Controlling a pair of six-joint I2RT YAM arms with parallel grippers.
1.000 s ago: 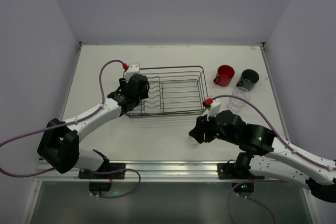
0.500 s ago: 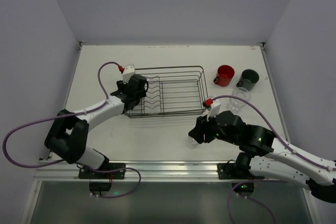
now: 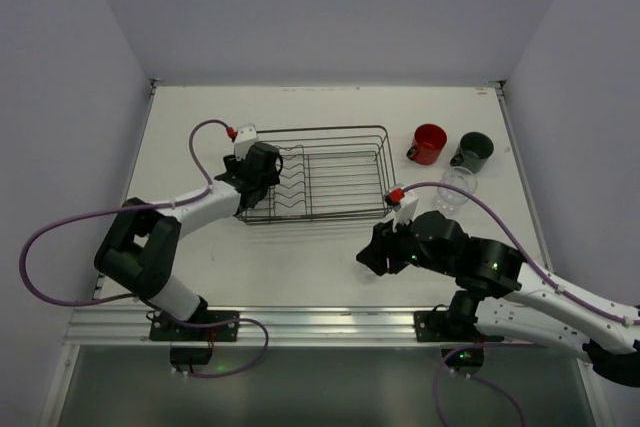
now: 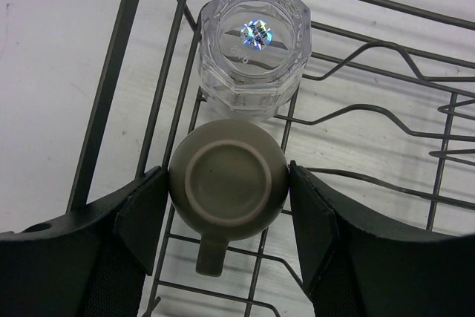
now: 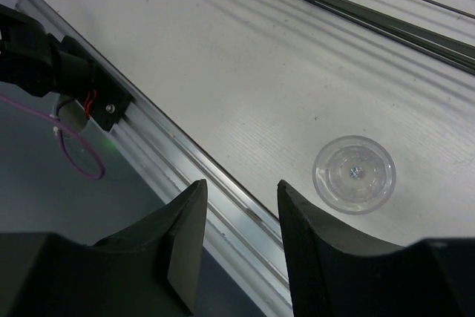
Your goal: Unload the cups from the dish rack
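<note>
The black wire dish rack sits mid-table. In its left end a small olive-tan cup stands upside down, handle toward the camera, beside an upturned clear glass. My left gripper straddles the olive-tan cup, with its pads against both sides of the cup. Right of the rack stand a red mug, a dark grey-green mug and a clear glass. My right gripper hangs open and empty over the table's front edge, near another clear glass.
The aluminium rail runs along the table's near edge under the right gripper. The rack's wavy dividers lie right of the olive-tan cup. White walls enclose the table on three sides.
The left arm's elbow has swung up and in toward the rack while its gripper stayed at the rack's left end. The right arm has barely moved.
</note>
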